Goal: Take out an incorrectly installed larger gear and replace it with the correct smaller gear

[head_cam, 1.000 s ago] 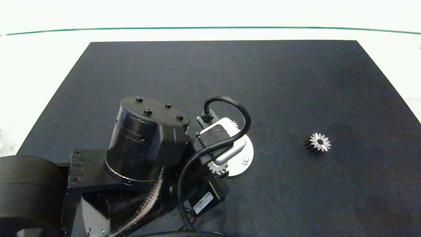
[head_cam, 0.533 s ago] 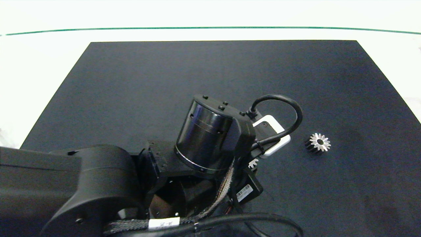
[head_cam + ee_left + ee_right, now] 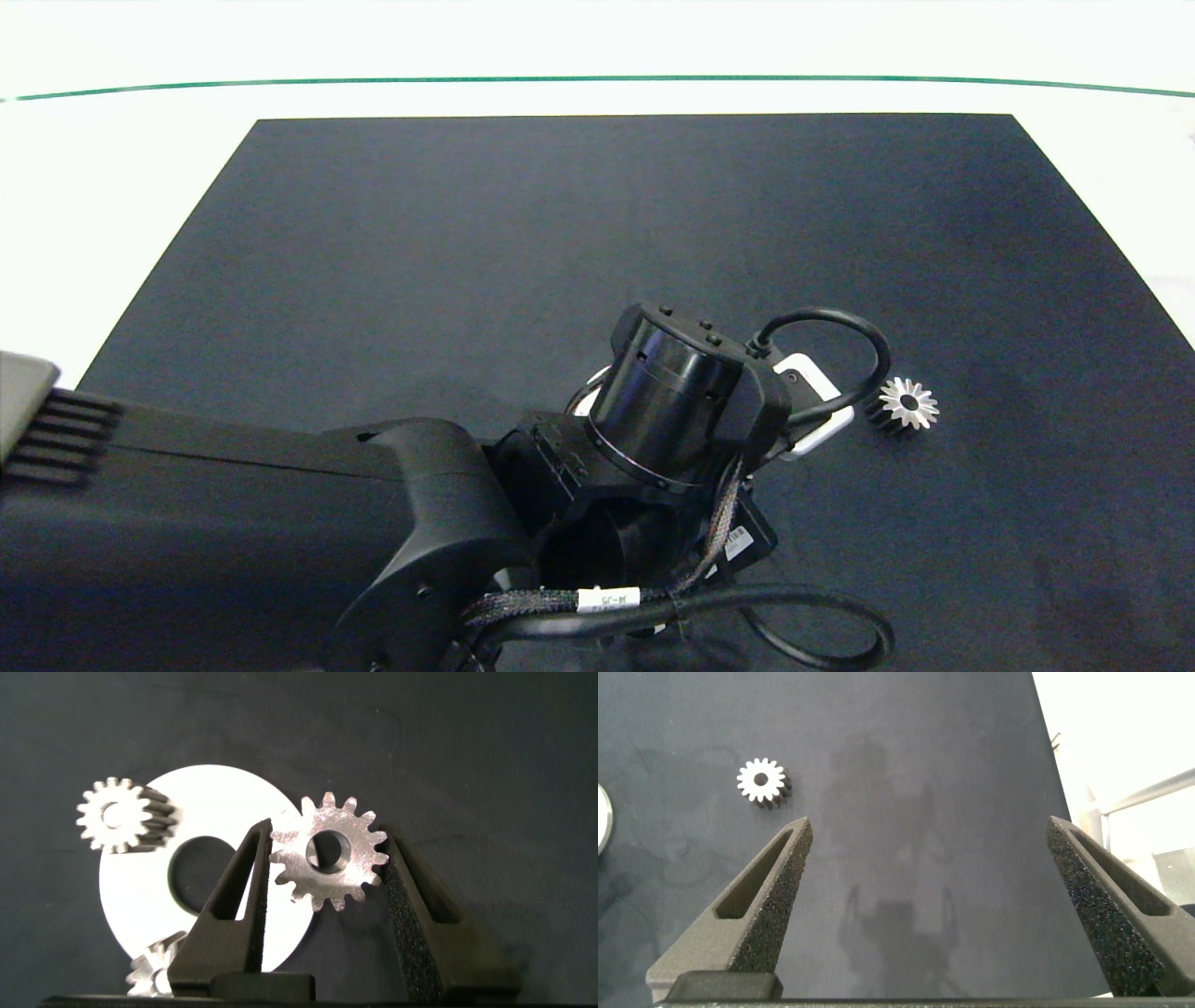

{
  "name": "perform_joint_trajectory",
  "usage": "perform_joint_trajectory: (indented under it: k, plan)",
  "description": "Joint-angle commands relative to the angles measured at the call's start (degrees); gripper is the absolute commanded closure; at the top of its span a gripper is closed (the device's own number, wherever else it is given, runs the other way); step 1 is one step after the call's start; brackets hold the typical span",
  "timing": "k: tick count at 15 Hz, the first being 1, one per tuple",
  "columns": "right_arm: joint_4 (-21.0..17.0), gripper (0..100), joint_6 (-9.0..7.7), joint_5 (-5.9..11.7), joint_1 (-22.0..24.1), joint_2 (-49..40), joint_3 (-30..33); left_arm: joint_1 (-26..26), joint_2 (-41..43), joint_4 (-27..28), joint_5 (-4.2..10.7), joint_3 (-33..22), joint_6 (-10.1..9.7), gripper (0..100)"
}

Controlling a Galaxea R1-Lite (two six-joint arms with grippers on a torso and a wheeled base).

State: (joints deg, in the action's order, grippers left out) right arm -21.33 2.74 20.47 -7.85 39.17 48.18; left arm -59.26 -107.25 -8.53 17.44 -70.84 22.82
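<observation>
Within the last second the left pincer [image 3: 329,842], clamped on the larger gear [image 3: 297,859], had swung toward 3 o'clock over the white plate's [image 3: 140,901] rim, while the smaller gear [image 3: 920,402] lay on the counter at 3 o'clock, so probably the seating was still to come; the right pincer [image 3: 929,821] hung spread apart.

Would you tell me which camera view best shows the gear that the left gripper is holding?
The left wrist view: the held gear faces the camera between the left gripper's fingers, teeth and centre hole clear. The head view hides it under the left arm; the right wrist view shows only another gear on the mat.
</observation>
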Motion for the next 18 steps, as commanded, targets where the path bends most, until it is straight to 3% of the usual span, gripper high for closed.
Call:
perform_joint_trajectory:
  k: [1,18]
  plan:
    - [-0.11,0,0.33,0.10,-0.41,0.12,-0.80,0.28,-2.08,-0.26,0.13,-1.67,0.12,78]
    - [-0.11,0,0.33,0.01,-1.38,-0.32,-2.03,3.62,-2.70,-1.57,0.13,-0.88,1.35,78]
